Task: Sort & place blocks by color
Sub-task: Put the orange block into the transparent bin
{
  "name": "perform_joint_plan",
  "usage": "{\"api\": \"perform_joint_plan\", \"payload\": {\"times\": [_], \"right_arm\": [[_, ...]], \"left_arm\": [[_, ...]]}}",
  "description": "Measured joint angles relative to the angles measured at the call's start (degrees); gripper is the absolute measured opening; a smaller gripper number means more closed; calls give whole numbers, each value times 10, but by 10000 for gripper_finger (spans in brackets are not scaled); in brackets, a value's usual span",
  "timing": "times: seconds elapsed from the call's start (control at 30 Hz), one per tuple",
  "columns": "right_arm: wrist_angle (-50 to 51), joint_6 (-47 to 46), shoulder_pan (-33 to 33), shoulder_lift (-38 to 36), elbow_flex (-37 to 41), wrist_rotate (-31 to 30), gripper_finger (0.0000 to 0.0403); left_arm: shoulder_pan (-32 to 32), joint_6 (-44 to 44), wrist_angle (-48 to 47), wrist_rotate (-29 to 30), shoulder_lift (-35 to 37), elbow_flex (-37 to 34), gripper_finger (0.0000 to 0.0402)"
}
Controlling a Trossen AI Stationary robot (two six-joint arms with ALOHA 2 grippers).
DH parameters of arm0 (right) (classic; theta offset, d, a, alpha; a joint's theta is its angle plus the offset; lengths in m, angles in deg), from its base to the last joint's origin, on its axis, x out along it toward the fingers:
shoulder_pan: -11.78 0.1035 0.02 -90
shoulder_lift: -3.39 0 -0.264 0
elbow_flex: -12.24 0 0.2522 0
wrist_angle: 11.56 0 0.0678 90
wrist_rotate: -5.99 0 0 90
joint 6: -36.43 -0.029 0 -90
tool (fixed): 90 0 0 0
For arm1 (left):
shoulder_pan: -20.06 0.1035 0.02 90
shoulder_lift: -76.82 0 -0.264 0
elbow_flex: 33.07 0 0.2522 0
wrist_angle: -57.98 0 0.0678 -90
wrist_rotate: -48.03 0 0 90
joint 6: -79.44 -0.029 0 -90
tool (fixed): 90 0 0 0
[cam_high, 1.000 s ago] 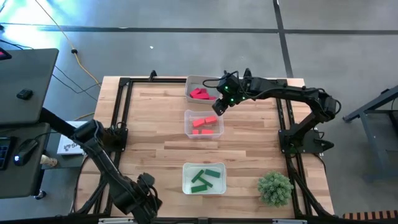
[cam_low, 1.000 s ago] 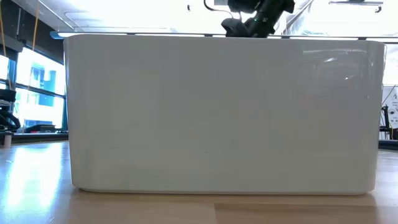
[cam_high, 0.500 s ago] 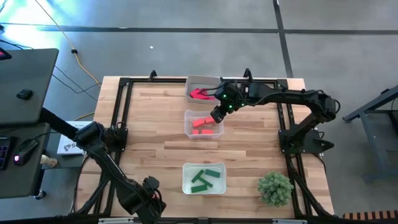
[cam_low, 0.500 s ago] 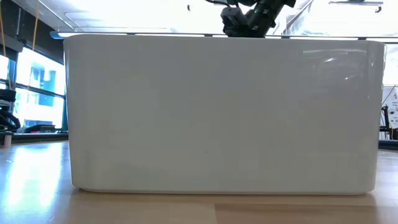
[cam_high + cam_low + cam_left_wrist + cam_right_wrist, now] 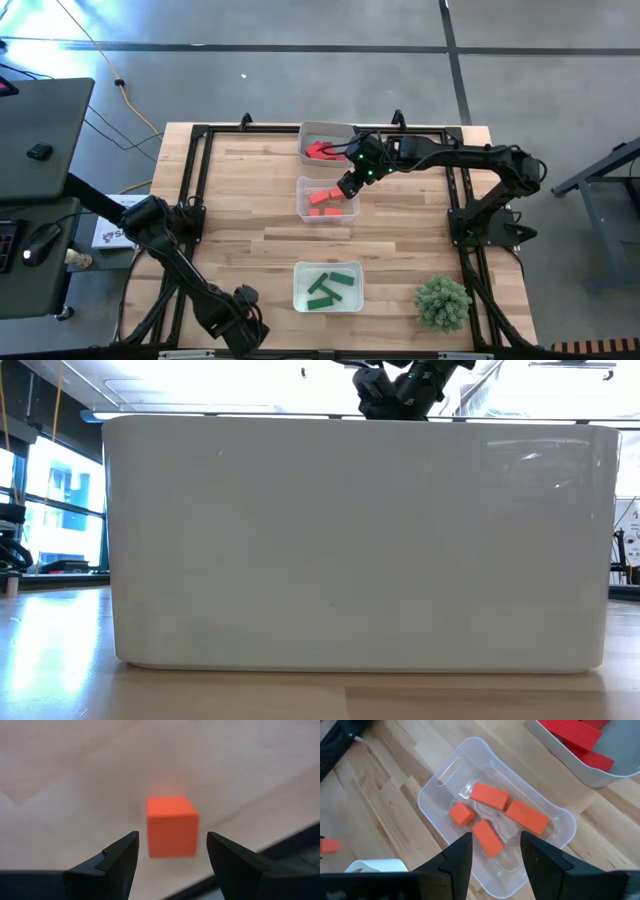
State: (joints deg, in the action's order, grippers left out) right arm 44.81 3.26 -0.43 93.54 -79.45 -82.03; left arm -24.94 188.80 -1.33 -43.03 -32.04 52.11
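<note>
My right gripper (image 5: 496, 837) hangs open and empty above the clear tray (image 5: 427, 795) that holds several orange-red blocks (image 5: 490, 796); the high view shows this gripper (image 5: 350, 183) over that middle tray (image 5: 300, 200). Crimson-pink blocks (image 5: 320, 151) lie in the far tray, green blocks (image 5: 330, 286) in the near tray. My left gripper (image 5: 172, 840) is open near the table's near edge (image 5: 243, 318). Its fingers stand on either side of a lone orange-red block (image 5: 171, 826) that rests flat on the wood, apart from both of them.
A round bushy green plant (image 5: 442, 300) stands at the near right corner. In the low view a white tray wall (image 5: 350, 540) fills almost everything, with my right arm (image 5: 400, 390) above it. Black rails run along the table's edges (image 5: 195, 170). Bare wood lies left of the trays.
My right gripper has moved from beside the crimson tray toward the near edge and slightly left, ending over the orange tray. My left gripper has shifted a little toward the near edge and the right.
</note>
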Motion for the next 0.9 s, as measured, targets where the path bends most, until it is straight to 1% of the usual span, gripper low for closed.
{"api": "perform_joint_plan", "payload": {"times": [0.3, 0.43, 0.7, 0.8, 0.9], "right_arm": [[0, 0, 0, 0, 0, 0, 156], [0, 1, 0, 0, 0, 0, 156], [0, 2, -1, 0, 0, -12, 156], [0, 2, -1, 0, 0, -16, 156], [0, 2, -1, 0, 0, -16, 156]], "left_arm": [[1, 14, 34, 0, 1, -45, 218], [4, 12, 36, 0, 2, -50, 192], [21, -30, 38, -5, 2, -50, 127], [28, -47, 41, -1, 2, -49, 114], [35, -63, 42, 2, 2, -49, 111]]}}
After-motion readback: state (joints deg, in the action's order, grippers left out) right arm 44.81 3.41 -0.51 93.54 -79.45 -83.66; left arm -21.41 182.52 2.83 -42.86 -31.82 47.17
